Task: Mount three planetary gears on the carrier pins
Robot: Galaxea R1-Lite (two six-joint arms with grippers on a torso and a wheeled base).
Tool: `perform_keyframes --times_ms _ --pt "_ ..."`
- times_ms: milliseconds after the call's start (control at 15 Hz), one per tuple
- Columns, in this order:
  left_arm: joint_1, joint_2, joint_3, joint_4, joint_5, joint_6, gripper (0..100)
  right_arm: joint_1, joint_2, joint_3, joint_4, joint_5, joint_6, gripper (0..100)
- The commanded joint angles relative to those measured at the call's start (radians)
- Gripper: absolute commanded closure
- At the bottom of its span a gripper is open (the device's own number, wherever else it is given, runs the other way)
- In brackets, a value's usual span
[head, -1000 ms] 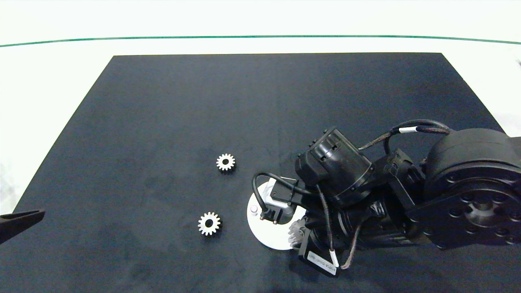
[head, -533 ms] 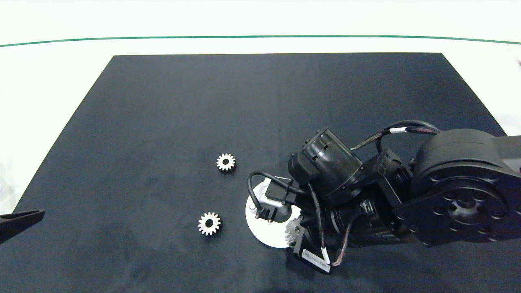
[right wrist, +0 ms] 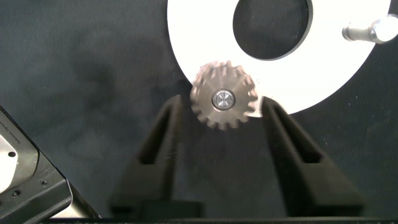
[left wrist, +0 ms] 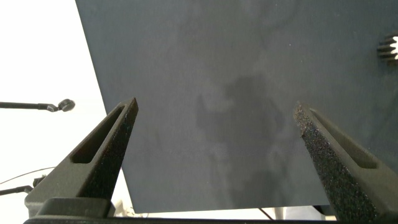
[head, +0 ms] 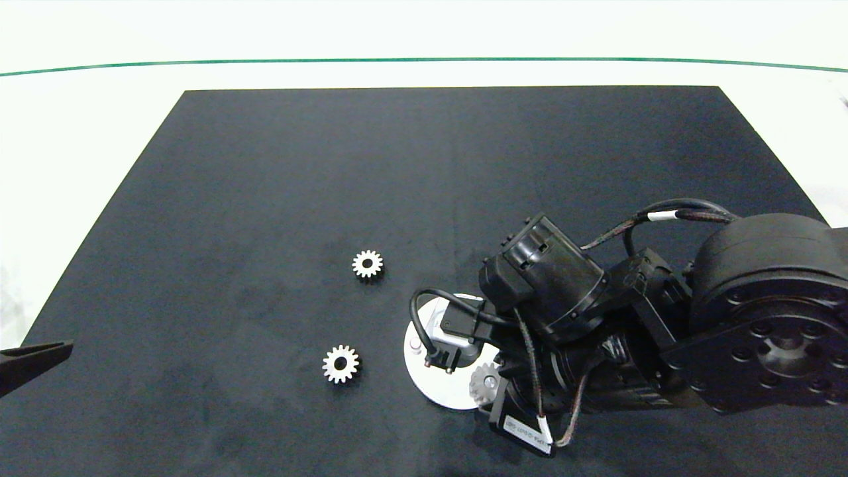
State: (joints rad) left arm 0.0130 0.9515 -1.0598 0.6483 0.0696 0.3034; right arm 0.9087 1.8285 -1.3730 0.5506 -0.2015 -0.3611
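Right gripper point(right wrist: 222, 134) hangs over the near-right part of the black mat point(head: 331, 165), at the near edge of the white disc point(head: 440, 391). Its fingers point(right wrist: 163, 140) are spread, one on each side of a gear point(right wrist: 224, 102), with a gap between each finger and the teeth in the right wrist view; no pinch. That gear sits flat on a pin point(right wrist: 222, 98), the pin's end showing in the bore, on the disc's near rim. In the head view the same gear point(head: 485, 382) shows at the disc's near-right edge, partly under the arm.

A second pin point(right wrist: 371, 30) stands bare on the disc across the centre hole point(right wrist: 272, 25); in the head view it point(head: 415, 345) is at the disc's left rim. The third pin is not visible, hidden by the wrist.

Two more gears lie flat on the mat, left of the disc and apart from it: one point(head: 367, 264) further back, one point(head: 340, 364) nearer the front edge. They are well apart from each other.

Left gripper point(left wrist: 214, 124) is parked at the surface's left edge, over the mat's near-left corner, fingers spread wide, holding nothing. Only its tip point(head: 33, 361) shows in the head view. A gear's edge point(left wrist: 388, 46) shows far ahead in the left wrist view.
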Motion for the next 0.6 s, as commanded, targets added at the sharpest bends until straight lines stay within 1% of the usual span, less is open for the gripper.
perform_keyframes --times_ms 67,200,267,333,400,467,533,600 --pt "-0.001 0.001 0.000 0.004 0.001 0.002 0 -0.001 -0.012 0.008 0.002 -0.001 -0.001 0" --pt "-0.001 0.001 -0.008 0.002 -0.001 0.002 0 -0.004 -0.052 0.006 -0.001 0.001 0.028 0" --pt "0.001 0.001 -0.026 0.002 -0.001 -0.010 0 -0.005 -0.115 0.008 0.000 -0.001 0.047 0" --pt "-0.005 0.003 -0.046 0.004 -0.001 -0.058 0 -0.019 -0.195 0.009 0.002 -0.006 0.065 0" --pt "-0.008 0.003 -0.051 0.004 -0.001 -0.101 0 -0.031 -0.259 0.028 0.012 -0.006 0.099 0" --pt "-0.015 0.010 -0.054 0.004 -0.002 -0.129 0 -0.044 -0.341 0.068 0.018 -0.007 0.119 0" --pt "-0.054 0.020 -0.052 0.004 -0.005 -0.138 0 -0.093 -0.414 0.089 0.020 -0.007 0.119 0" --pt "-0.130 0.020 -0.049 0.004 -0.001 -0.139 0 -0.123 -0.479 0.117 0.018 -0.006 0.120 0"
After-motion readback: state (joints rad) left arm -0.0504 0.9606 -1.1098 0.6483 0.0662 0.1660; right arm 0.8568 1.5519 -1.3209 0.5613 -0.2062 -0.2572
